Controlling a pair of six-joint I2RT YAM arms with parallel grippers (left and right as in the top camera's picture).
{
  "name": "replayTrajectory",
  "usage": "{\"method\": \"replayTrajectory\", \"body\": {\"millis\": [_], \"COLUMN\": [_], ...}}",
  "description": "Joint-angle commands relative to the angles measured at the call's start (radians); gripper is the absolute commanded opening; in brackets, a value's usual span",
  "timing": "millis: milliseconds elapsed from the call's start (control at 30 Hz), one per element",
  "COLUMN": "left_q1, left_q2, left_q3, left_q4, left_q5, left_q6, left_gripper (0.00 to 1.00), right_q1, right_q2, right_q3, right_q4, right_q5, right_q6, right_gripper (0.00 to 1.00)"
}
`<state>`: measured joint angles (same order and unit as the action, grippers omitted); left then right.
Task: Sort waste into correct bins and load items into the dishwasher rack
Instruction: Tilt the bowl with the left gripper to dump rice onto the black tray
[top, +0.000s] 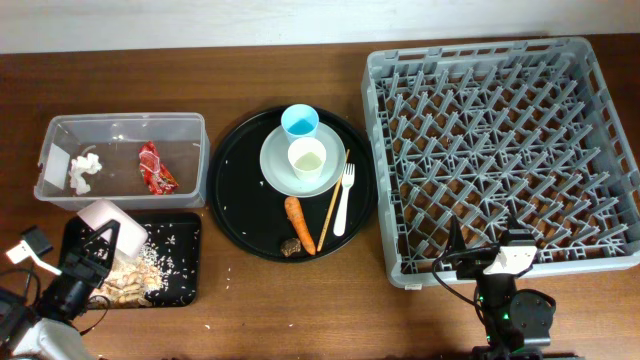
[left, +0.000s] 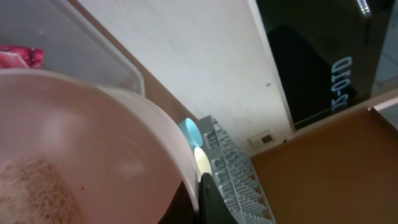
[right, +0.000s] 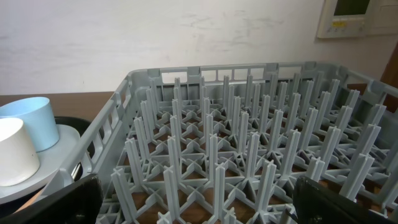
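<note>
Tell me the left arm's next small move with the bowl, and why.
Probably tip the bowl a little further. The left tool is shut on its rim, holding it tilted over the shallow black tray, where rice already lies, but the left wrist view shows a clump of rice left inside. More tilt should slide that out.

A brown wooden table (top: 250, 310) is stretching across the overhead view, and a strip of white painted wall (top: 200, 20) is running along its 12 o'clock edge. A large round black plastic tray (top: 232, 195) is sitting near the table's middle. In the right wrist view, a small white rectangular wall panel with a pale green display (right: 351, 17) is hanging at 1 o'clock. In the left wrist view, a dark glossy glass pane (left: 323, 43) is filling the 1 o'clock corner, pale blue lettering (left: 342, 84) is showing on it toward 2 o'clock, a small white wall socket (left: 265, 138) is sitting at 4 o'clock, and a brown wooden board (left: 323, 180) is lying below it.
</note>
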<state>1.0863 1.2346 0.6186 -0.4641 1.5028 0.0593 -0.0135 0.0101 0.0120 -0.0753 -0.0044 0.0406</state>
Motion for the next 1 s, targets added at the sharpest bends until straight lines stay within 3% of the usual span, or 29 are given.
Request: {"method": "replayTrajectory", "body": {"millis": [0, 67, 100, 133, 267, 333, 367, 400, 433, 467, 500, 533, 567, 600, 633, 733, 767, 800, 967], "left_q1": [0.003, 0.003, 0.003, 0.005, 0.004, 0.002, 0.001, 0.003, 0.003, 0.000, 0.006, 0.005, -0.004, -0.003, -0.006, -0.010, -0.010, -0.012, -0.011], "left_q2": [0.000, 0.000, 0.000, 0.000, -0.001, 0.007, 0.007, 0.007, 0.010, 0.011, 0.012, 0.012, 0.012, 0.012, 0.012, 0.013, 0.014, 0.016, 0.020], "left_q3": [-0.003, -0.003, -0.003, -0.003, -0.003, -0.006, -0.008, -0.008, -0.011, -0.014, -0.014, -0.014, -0.015, -0.015, -0.017, -0.018, -0.018, -0.022, -0.024], "left_q4": [-0.062, -0.050, -0.074, -0.053, -0.059, 0.005, -0.025, 0.051, 0.029, 0.068, 0.108, 0.083, 0.107, 0.114, 0.089, 0.124, 0.124, 0.122, 0.138], "left_q5": [-0.040, -0.045, 0.068, 0.027, 0.068, -0.075, -0.008, -0.105, -0.137, -0.054, -0.108, -0.067, -0.032, -0.109, -0.019, 0.044, -0.057, 0.064, -0.047], "left_q6": [0.052, 0.065, 0.098, 0.124, 0.077, -0.032, -0.039, -0.036, -0.134, -0.118, -0.152, -0.174, -0.149, -0.159, -0.162, -0.129, -0.157, -0.131, -0.134], "left_gripper": [0.00, 0.00, 0.00, 0.00, 0.01, 0.00, 0.00, 0.00, 0.00, 0.00, 0.00, 0.00, 0.00, 0.00, 0.00, 0.00, 0.00, 0.00, 0.00], "right_q1": [-0.007, -0.007, -0.007, -0.007, -0.007, -0.007, -0.007, -0.007, -0.007, -0.007, -0.007, -0.007, -0.007, -0.007, -0.007, -0.007, -0.007, -0.007, -0.007], "right_q2": [-0.007, -0.007, -0.007, -0.007, -0.007, -0.007, -0.007, -0.007, -0.007, -0.007, -0.007, -0.007, -0.007, -0.007, -0.007, -0.007, -0.007, -0.007, -0.007], "right_q3": [-0.006, -0.006, -0.006, -0.006, -0.006, -0.006, -0.006, -0.006, -0.006, -0.006, -0.006, -0.006, -0.006, -0.006, -0.006, -0.006, -0.006, -0.006, -0.006], "right_q4": [-0.004, -0.004, -0.004, -0.004, -0.004, -0.004, -0.004, -0.004, -0.004, -0.004, -0.004, -0.004, -0.004, -0.004, -0.004, -0.004, -0.004, -0.004, -0.004], "right_q5": [0.008, 0.008, 0.008, 0.008, 0.008, 0.008, 0.008, 0.008, 0.008, 0.008, 0.008, 0.008, 0.008, 0.008, 0.008, 0.008, 0.008, 0.008, 0.008], "right_q6": [-0.007, -0.007, -0.007, -0.007, -0.007, -0.007, -0.007, -0.007, -0.007, -0.007, -0.007, -0.007, -0.007, -0.007, -0.007, -0.007, -0.007, -0.007, -0.007], "right_gripper": [0.99, 0.99, 0.99, 0.99, 0.99, 0.99, 0.99, 0.99, 0.99, 0.99, 0.99, 0.99, 0.99, 0.99, 0.99, 0.99, 0.99, 0.99, 0.99]}}
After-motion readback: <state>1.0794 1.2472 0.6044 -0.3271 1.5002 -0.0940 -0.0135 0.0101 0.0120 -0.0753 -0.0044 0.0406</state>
